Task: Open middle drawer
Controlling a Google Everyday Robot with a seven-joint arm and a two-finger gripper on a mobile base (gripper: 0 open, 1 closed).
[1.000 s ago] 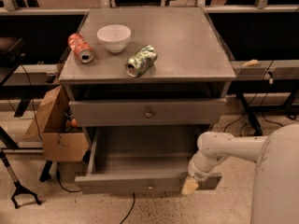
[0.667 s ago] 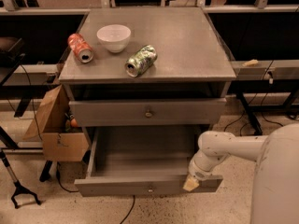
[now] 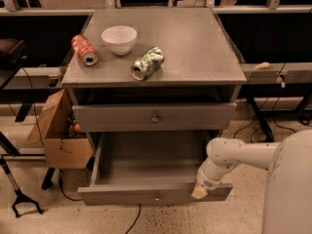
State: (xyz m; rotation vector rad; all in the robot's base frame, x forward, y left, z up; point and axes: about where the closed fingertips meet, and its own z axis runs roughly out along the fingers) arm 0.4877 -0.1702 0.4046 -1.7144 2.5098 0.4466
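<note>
Grey cabinet (image 3: 195, 48), its middle drawer (image 3: 122, 195) pulled far out from the cabinet's front. The gripper (image 3: 200, 192) sits at that drawer's right front; its hold cannot be told. Further pulling risks unseating the drawer.

middle drawer (image 3: 122, 195) grey | bowl (image 3: 119, 38) white | red can (image 3: 84, 49) | green-silver can (image 3: 147, 63) | gripper (image 3: 199, 192) tan, at drawer front
</note>
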